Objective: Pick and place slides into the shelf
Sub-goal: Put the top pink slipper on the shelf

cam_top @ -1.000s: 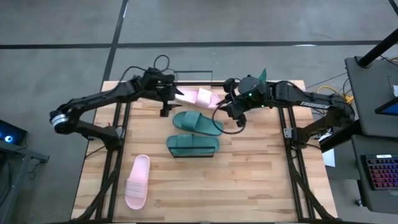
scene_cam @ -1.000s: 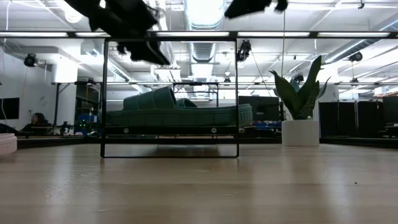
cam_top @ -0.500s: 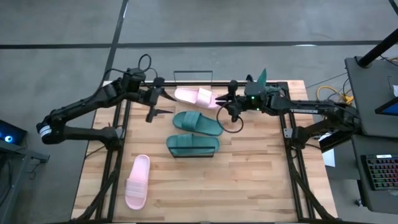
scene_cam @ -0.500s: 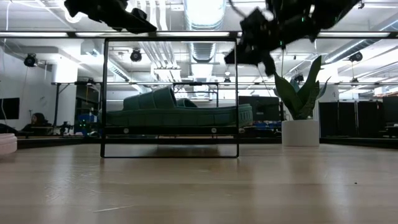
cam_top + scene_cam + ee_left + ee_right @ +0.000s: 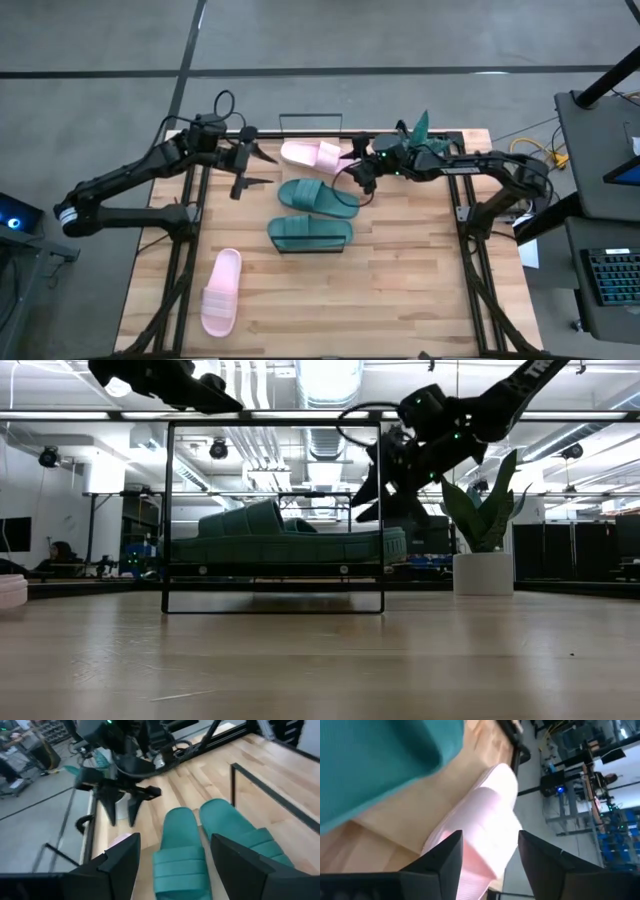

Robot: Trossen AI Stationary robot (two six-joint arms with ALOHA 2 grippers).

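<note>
High: your right gripper [image 5: 357, 176] is hovering by the pink slide [image 5: 316, 155] at the table's far edge, jaws apart | Low: one green slide [image 5: 285, 538] is sitting on the shelf [image 5: 272, 586] | Wrists: left gripper [image 5: 172, 862] is waiting partly open — next, you're closing on pink.
</note>
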